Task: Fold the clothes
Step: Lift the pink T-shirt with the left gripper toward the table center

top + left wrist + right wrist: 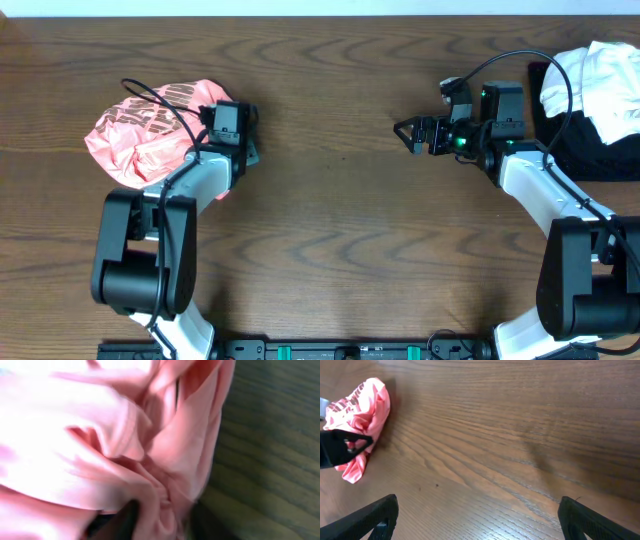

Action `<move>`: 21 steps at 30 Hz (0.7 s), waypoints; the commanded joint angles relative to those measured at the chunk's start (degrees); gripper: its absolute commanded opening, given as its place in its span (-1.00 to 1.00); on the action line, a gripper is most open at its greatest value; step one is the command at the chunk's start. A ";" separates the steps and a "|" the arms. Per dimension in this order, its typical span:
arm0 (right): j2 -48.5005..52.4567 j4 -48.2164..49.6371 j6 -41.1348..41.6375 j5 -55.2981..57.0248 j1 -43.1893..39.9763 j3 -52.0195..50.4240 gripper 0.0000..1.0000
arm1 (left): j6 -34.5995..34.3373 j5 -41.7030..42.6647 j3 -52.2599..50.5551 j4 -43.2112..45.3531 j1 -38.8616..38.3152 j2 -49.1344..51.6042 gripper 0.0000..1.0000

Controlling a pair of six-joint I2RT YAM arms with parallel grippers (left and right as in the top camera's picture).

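The left gripper (159, 524) is pushed right into the pink shirt (140, 135), which is bunched up between its fingers. I cannot tell if it is squeezing the cloth. The right gripper (408, 133) is wide apart and holds nothing, over bare table (520, 435). White cloth (600, 70) and black cloth (590, 150) lie behind it.

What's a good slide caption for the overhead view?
Left arm at the crumpled pink garment; right gripper open over the wooden table, white and black clothes piled at far right.
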 commanded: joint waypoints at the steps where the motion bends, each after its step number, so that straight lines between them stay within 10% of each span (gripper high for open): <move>1: 0.37 -0.13 -0.61 0.66 0.26 0.98 0.98 | -0.11 -4.28 0.22 -0.31 0.17 -2.54 -0.51; 21: 0.35 -0.35 -0.39 0.59 0.24 0.98 0.93 | -0.09 -2.21 5.03 -10.47 -2.75 -14.56 -0.88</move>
